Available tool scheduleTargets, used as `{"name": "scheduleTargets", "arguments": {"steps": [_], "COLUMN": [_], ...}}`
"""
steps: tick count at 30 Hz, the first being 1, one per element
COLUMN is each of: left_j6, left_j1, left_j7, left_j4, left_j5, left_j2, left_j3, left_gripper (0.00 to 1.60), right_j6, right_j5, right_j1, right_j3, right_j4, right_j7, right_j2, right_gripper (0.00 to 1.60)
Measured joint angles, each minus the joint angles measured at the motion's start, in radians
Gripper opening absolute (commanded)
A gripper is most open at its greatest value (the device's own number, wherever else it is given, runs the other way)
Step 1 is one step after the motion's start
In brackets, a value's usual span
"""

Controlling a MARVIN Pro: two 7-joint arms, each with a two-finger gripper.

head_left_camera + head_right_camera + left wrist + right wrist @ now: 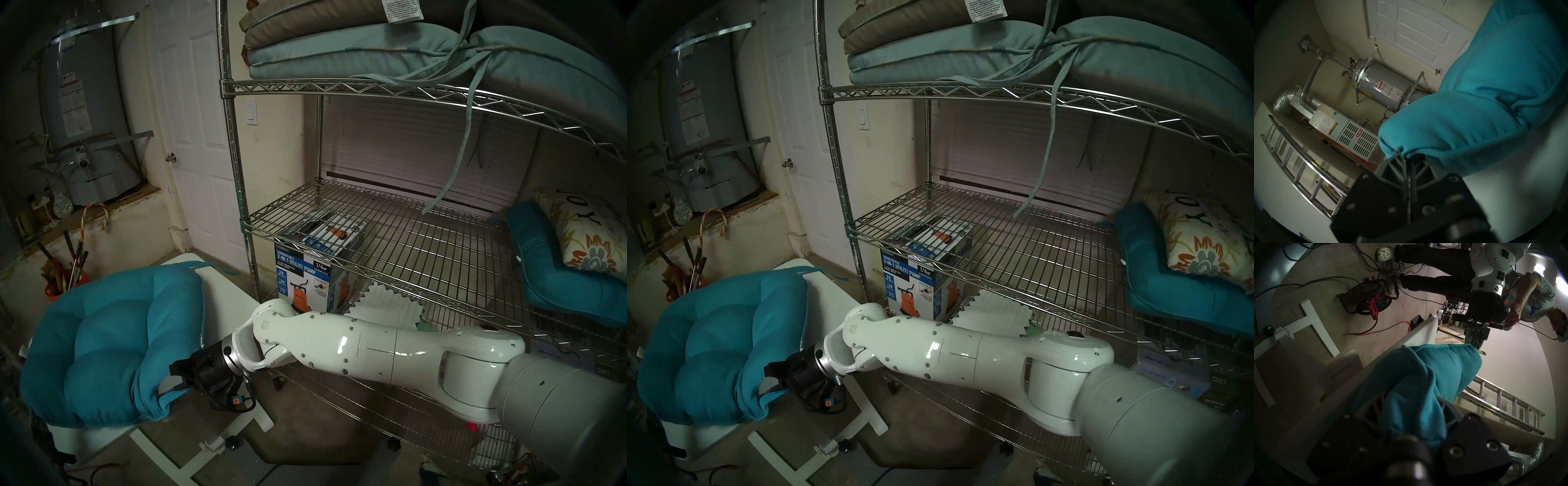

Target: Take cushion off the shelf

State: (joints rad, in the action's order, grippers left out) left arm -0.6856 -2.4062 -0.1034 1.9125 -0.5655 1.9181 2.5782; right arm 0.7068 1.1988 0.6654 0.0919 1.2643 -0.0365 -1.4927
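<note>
Cushion (108,342) off shelf (390,244), bunched over white tabletop (224,295); right end effector (176,378) pinching thick fold at its near edge, left end effector (1405,157) pressed together on opposite corner

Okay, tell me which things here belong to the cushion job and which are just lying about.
Job:
- teal cushion, over the white table
- wire shelf
- right end effector, clamped on the cushion edge
- left end effector, pinching its corner

Lying about:
- pump box
- floral pillow
- pale blue cushions
- water heater
</note>
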Motion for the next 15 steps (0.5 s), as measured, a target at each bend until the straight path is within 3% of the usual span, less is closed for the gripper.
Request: {"name": "scheduleTargets", "arguments": {"steps": [15], "left_j6": [0.002], "left_j1": [-0.011], "left_j7": [0.01], "left_j4": [0.014], "left_j5": [-0.001], "left_j2": [0.023], "left_j3": [-0.005], "left_gripper": [0.0], "right_j6": [0.01], "right_j5": [-0.001], "right_j1": [-0.049], "right_j3": [0.011], "right_j4": [-0.065], "right_j7": [0.037], "right_j2": [-0.056], "right_gripper": [0.0]}}
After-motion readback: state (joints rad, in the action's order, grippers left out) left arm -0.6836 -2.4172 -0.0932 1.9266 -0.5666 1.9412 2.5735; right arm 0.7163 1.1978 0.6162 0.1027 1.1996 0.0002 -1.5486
